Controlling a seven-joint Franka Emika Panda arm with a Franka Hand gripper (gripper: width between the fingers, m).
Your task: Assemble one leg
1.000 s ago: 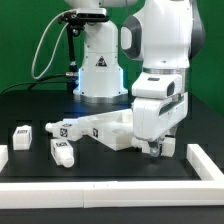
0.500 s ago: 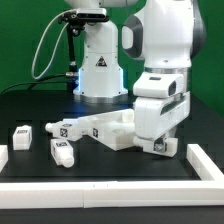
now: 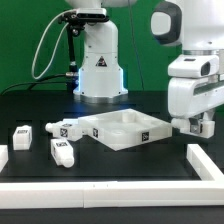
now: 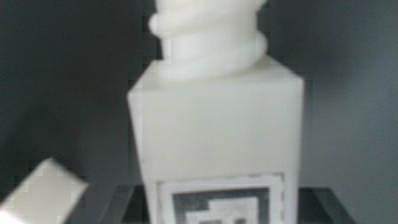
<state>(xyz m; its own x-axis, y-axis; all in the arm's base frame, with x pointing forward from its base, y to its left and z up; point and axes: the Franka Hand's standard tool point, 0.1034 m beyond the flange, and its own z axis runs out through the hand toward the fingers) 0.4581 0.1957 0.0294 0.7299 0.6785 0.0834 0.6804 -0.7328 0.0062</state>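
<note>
My gripper (image 3: 197,127) is shut on a leg (image 3: 199,125), a small white block with a black-and-white tag, and holds it above the table to the exterior view's right of the large white square panel (image 3: 125,128). In the wrist view the leg (image 4: 214,120) fills the picture: its screw-shaped end points away and its tagged end sits between my dark fingers (image 4: 107,205). Three more legs lie on the table: one (image 3: 22,132) at the far left, one (image 3: 62,152) nearer the front, and one (image 3: 62,127) against the panel's left corner.
The arm's white base (image 3: 100,70) stands behind the panel. A low white wall (image 3: 110,186) runs along the table's front, with a white bar (image 3: 205,160) at the right. A white piece (image 4: 45,190) shows at the lower left in the wrist view.
The arm has risen and swung to the exterior view's right, away from the panel's right side, carrying the leg. The panel now shows in full.
</note>
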